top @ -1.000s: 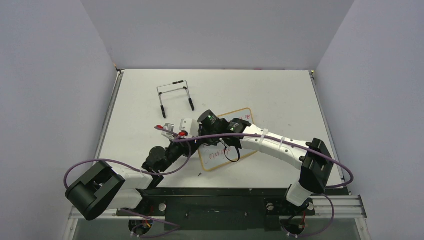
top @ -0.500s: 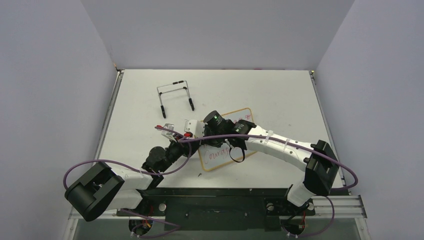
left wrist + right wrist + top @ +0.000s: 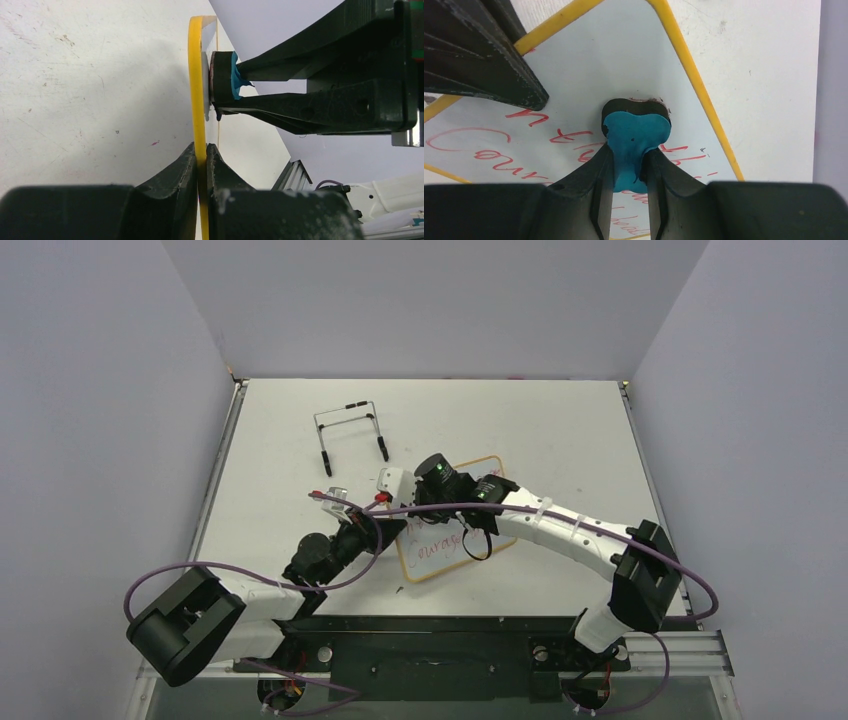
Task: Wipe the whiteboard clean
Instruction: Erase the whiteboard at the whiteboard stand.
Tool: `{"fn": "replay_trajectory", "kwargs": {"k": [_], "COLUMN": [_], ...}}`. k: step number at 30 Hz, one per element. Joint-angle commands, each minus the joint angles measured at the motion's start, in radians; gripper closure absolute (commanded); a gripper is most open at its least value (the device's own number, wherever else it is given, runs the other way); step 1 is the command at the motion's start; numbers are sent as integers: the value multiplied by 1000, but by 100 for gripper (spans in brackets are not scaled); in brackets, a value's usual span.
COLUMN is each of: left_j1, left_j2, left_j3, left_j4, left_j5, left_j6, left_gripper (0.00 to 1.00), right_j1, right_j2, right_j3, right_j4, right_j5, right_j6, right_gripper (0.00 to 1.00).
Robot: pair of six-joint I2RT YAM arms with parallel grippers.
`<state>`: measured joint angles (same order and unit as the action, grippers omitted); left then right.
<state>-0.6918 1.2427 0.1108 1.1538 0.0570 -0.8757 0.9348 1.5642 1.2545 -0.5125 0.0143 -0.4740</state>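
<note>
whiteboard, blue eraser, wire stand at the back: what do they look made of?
Small white rectangular whiteboard with yellow frame: smooth writing face, probably coated sheet; frame looks like matte plastic. Blue bone-shaped eraser: foam or soft rubber by its ragged edge, with a dark felt-like pad pressed to the board. Thin wire easel stand: bent metal wire, ends dark, possibly rubber sleeves.

The whiteboard [image 3: 624,65] is white with a yellow frame and red handwriting; the eraser [image 3: 636,132] is blue over black.
</note>
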Motion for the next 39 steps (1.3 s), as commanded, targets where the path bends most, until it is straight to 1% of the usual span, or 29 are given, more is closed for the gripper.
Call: {"fn": "replay_trajectory", "kwargs": {"k": [1, 3, 5, 12, 13, 15, 16, 18, 20, 23, 26, 29, 32, 35, 39], "left_j1": [-9, -9, -9, -10, -10, -10, -10, -10, -11, -9, -10, -9, -10, -9, -10], "left_j2": [-41, -48, -55, -88, -86, -76, -74, -67, -59, -50, -46, -47, -54, -66, -64], "left_j3": [26, 31, 35, 30, 31, 34, 35, 35, 39, 50, 59, 61, 61, 61, 65], "left_j4": [68, 56, 47, 10, 10, 12, 14, 22, 24, 24, 23, 21, 14, 5, 7], "left_j5": [34, 32, 33, 30, 31, 34, 35, 35, 37, 39, 43, 47, 49, 50, 61], "left_j6": [21, 20, 18, 31, 31, 33, 33, 29, 26, 22, 18, 17, 17, 17, 22], "left_gripper": [100, 100, 100, 100, 100, 100, 100, 100, 100, 100, 100, 100, 100, 100, 100], "right_j1": [44, 97, 109, -23, -45, -71, -91, -104, -100, -78, -12, 24, 28, 9, -53], "right_j2": [-53, -55, -40, -29, -33, -56, -79, -101, -107, -81, -59, -21, -26, -44, -10], "right_j3": [-29, -54, -49, 30, 31, 34, 40, 47, 42, 23, 19, 34, 34, 24, 47], "right_j4": [-57, -79, -71, 25, 24, -1, -15, -47, -57, -47, -47, -55, -84, -56, 12], "right_j5": [-89, -68, -29, 131, 117, 11, -94, -185, -196, -159, -103, -61, -96, -33, 76], "right_j6": [-97, -145, -147, -5, 2, 3, 4, 1, -6, -17, -38, -43, -60, -40, 46], "right_gripper": [100, 100, 100, 100, 100, 100, 100, 100, 100, 100, 100, 100, 100, 100, 100]}}
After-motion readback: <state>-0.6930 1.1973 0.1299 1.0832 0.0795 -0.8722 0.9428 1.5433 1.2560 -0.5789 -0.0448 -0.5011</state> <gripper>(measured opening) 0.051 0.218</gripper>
